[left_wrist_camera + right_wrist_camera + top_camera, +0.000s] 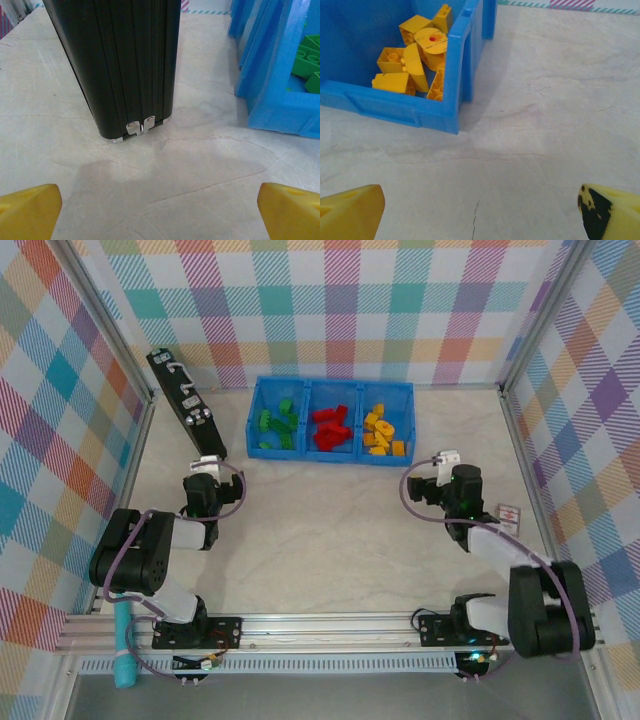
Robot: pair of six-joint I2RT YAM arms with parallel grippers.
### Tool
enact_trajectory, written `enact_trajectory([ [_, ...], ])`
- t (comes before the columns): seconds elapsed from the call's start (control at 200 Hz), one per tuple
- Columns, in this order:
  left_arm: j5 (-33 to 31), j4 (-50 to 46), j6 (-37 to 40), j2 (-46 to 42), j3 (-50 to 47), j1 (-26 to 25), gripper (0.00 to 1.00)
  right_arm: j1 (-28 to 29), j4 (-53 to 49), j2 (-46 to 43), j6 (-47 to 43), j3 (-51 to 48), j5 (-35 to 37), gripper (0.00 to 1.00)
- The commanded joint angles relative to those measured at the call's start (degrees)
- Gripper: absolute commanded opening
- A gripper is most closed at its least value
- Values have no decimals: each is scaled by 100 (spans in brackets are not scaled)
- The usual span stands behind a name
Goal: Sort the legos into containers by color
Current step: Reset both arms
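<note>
The blue containers (330, 455) stand at the back centre, three joined compartments. Green legos (278, 420) fill the left one, red legos (330, 427) the middle, yellow legos (380, 432) the right. My left gripper (208, 462) rests low at the left, open and empty, near the black bar's end; its yellow fingertips (27, 210) stand wide apart over bare table, the tray's corner (280, 100) to the right. Front right of the tray, my right gripper (445, 460) is open and empty, its fingertips (350, 212) spread. Yellow legos (417, 57) lie in the compartment ahead of it.
A long black bar (187, 402) with white marks lies diagonally at the back left, its end (125, 65) just ahead of my left gripper. Checked walls enclose the table. A small white card (509, 517) lies near the right wall.
</note>
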Motion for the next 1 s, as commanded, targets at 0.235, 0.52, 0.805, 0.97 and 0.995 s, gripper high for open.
enact_trajectory([
  [0.235, 122, -11, -72, 6, 57, 18, 100, -394, 2053, 1367, 304, -38, -278, 99],
  [0.52, 122, -3, -64, 4, 58, 17, 100, -618, 2459, 1599, 489, -181, -502, 99],
  [0.805, 118, -12, -76, 11, 57, 18, 100, -626, 2475, 1623, 488, -179, -502, 99],
  [0.97, 123, -11, -67, 7, 57, 18, 100, -623, 2389, 1649, 484, -118, -522, 99],
  [0.995, 116, -12, -70, 11, 57, 18, 100, -618, 2384, 1650, 484, -117, -520, 99],
])
